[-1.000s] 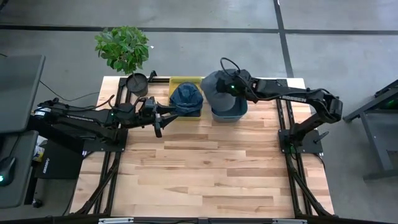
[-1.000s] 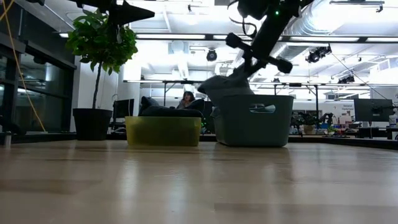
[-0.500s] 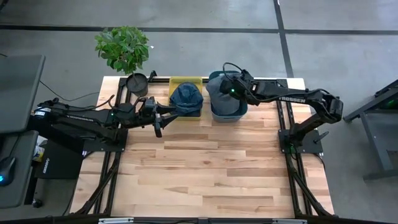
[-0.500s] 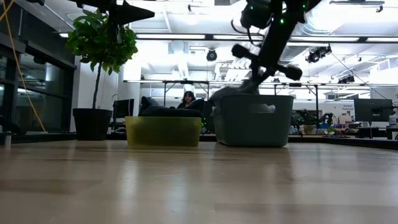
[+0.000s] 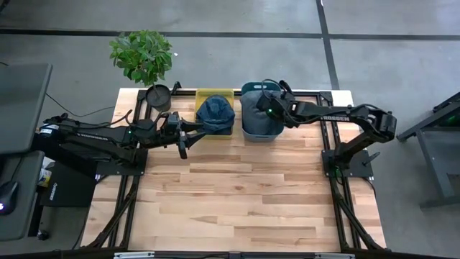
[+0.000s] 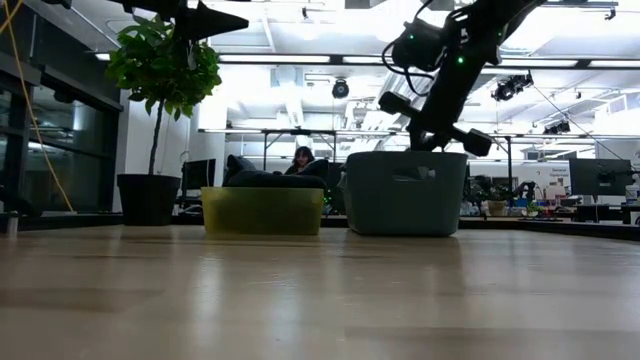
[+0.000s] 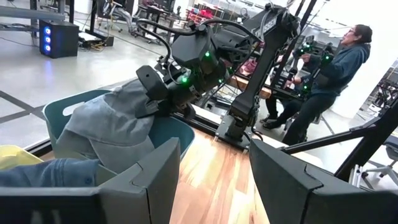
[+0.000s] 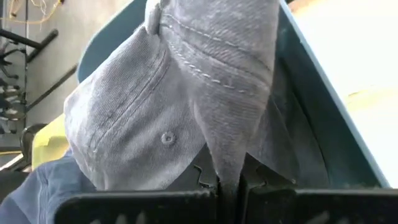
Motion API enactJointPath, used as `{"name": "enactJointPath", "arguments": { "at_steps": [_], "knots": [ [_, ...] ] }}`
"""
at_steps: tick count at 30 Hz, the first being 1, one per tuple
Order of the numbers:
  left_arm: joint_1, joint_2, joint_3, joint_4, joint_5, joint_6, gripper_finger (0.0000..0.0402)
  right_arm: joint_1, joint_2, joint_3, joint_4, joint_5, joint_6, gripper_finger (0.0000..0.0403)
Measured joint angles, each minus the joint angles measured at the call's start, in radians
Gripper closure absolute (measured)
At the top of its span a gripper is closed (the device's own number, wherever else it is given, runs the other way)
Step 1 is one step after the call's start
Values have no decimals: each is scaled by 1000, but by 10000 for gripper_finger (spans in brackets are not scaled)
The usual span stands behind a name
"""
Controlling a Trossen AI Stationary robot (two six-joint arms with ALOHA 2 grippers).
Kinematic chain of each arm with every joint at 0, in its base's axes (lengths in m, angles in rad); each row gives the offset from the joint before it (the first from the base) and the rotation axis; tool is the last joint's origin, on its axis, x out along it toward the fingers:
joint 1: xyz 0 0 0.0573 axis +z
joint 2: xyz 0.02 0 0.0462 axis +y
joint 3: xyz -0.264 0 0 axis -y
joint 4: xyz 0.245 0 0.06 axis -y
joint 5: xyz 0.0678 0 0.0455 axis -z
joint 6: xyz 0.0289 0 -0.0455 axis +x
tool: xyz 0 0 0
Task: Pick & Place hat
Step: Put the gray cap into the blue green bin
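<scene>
Pale wooden planks are forming the table (image 5: 237,194), with a grey floor showing around it and a bright open workroom lying beyond its far edge in the low view. At the back of the table, the grey hat (image 5: 257,113) is sitting down inside the teal bin (image 5: 253,134), its crown filling most of the opening. The right gripper (image 5: 269,108) is reaching over the bin's right rim and pinching a fold of the hat's fabric (image 8: 217,74) between its closed fingers, as the right wrist view is showing plainly. Just beside the teal bin, the yellow bin (image 5: 208,94) is holding a blue denim hat (image 5: 215,113). The left gripper (image 5: 182,140) is waiting near the yellow bin's left side, its fingers (image 7: 152,177) standing spread apart. A potted plant (image 5: 142,55) is standing at the table's back left corner. A person (image 7: 329,78) is standing in the room behind the right arm.
</scene>
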Motion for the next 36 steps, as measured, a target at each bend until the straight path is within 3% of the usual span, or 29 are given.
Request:
{"name": "enactJointPath", "arguments": {
  "at_steps": [8,21,36],
  "knots": [
    [0,0,0,-2,0,0,212,-22,0,0,14,-21,-86,391],
    [0,0,0,-2,1,0,212,-25,-36,0,22,-30,-207,279],
    [0,0,0,-1,2,0,212,-52,-203,0,-17,-90,-418,269]
  ]
}}
